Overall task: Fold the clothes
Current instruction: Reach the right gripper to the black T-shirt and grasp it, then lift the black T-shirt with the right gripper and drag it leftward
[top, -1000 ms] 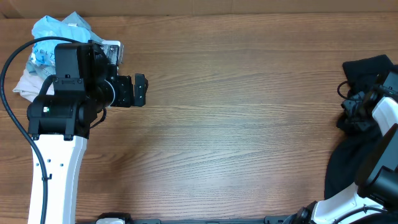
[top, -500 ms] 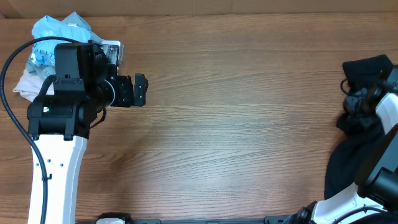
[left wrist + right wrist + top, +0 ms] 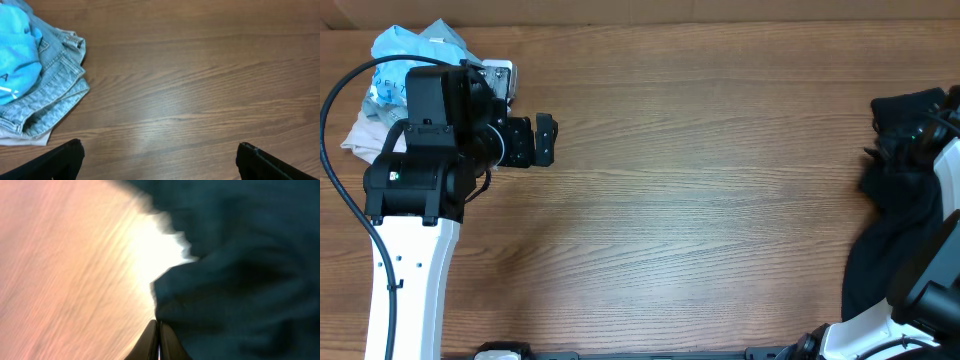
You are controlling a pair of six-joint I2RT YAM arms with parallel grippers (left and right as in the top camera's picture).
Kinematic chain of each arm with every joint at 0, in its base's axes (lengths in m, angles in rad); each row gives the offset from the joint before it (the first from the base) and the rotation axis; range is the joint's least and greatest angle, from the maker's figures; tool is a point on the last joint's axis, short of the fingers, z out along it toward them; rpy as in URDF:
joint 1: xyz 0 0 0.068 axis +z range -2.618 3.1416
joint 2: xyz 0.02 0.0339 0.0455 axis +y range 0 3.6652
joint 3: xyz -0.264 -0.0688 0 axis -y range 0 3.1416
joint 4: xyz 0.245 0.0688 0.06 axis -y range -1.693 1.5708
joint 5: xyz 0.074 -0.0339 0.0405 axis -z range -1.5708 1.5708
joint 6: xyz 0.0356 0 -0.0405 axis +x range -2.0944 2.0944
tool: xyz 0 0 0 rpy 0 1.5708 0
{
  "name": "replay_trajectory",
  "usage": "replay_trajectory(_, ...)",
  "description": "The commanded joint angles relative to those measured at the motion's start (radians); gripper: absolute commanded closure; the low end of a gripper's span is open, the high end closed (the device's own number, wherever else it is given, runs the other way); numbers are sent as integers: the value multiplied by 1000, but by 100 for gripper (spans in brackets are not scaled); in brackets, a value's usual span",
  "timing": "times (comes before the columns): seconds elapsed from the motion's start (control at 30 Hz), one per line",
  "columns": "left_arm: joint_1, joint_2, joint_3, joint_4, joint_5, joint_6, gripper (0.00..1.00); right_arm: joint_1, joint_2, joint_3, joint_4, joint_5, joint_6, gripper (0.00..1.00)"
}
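Right wrist: gripper (image 3: 158,341) apparently pinches clothes (image 3: 235,275) edge.

No text, brand or number can be read; the white marks on the light blue cloth (image 3: 17,55) are too partial to make out.

White-linked left arm (image 3: 410,260), black motor housings, black claw (image 3: 548,141), 1 looping black cable (image 3: 334,150).
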Motion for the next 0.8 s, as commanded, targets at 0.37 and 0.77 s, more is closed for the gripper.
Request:
replay_trajectory(0.37, 6, -3, 360, -16, -33, -17, 0, 446, -244, 420, -185, -407, -204, 96)
replay_trajectory(0.77, 6, 0, 493, -65, -169, -17, 0, 878, -195, 418, -327, 330, 6, 43)
